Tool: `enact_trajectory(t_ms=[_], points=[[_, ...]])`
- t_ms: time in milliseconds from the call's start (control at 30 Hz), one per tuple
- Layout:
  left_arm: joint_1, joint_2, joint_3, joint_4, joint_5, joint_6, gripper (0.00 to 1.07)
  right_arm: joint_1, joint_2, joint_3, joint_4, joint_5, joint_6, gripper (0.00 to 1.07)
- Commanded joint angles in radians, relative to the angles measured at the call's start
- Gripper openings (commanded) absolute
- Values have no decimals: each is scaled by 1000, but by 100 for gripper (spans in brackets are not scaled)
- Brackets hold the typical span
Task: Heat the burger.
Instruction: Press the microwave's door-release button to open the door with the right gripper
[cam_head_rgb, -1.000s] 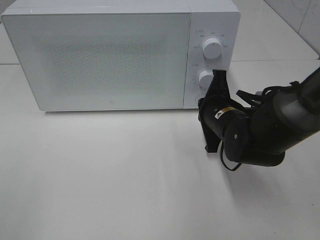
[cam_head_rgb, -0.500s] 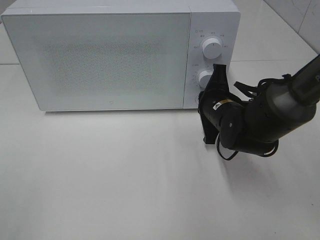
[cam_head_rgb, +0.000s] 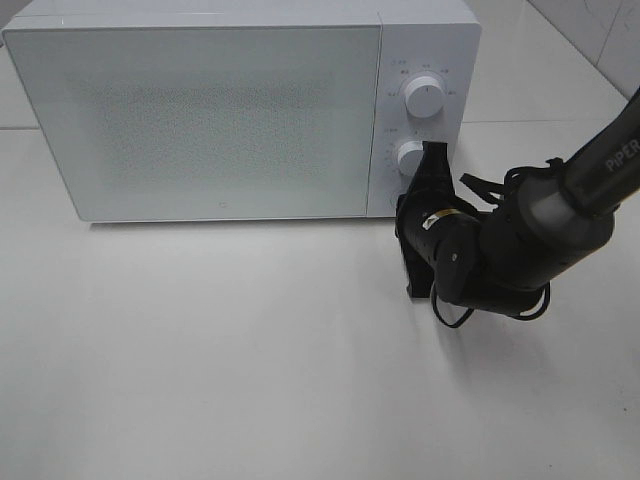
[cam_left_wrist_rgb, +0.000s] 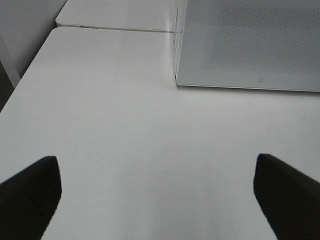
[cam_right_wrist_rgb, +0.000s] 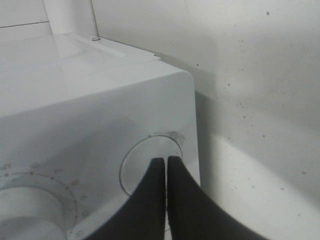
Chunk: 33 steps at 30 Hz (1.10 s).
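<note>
On table (cam_head_rgb: 250, 380): one microwave (cam_head_rgb: 200, 110), two dials (cam_head_rgb: 425, 97); right gripper (cam_right_wrist_rgb: 166, 165) closed at button (cam_right_wrist_rgb: 136, 162).

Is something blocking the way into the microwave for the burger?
Yes. The microwave's door is shut across the whole front. The right gripper, closed, has its tips at the round button under the dials. No burger shows in any view, so whether it sits inside cannot be told.
</note>
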Motion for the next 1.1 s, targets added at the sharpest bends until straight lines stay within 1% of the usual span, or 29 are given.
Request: enact_trajectory(t_ms=[33,200,400,667,733,900,1033,1100], points=[[2,-21,5,-9,-5,-4,100,-1,1,-8,-6,-26,-14,0],[2,-21,5,-9,-5,-4,100,-1,1,-12,-7,-44,-17,0],[2,-21,5,-9,-5,-4,100,-1,1,-42,-10,-51,-31,0],[2,-21,5,-9,-5,-4,100,-1,1,-54,40,-81,-97,0],[2,-21,5,-9,-5,-4,100,-1,1,-59,42,-138,-98,0],[2,-21,5,-9,-5,-4,100,-1,1,-82,42,-172,-97,0],[2,-21,5,-9,-5,-4,100,-1,6,-98,61,-214,-98,0],[2,-21,5,-9,-5,-4,100,-1,13,-123,87,-243,-101,0]])
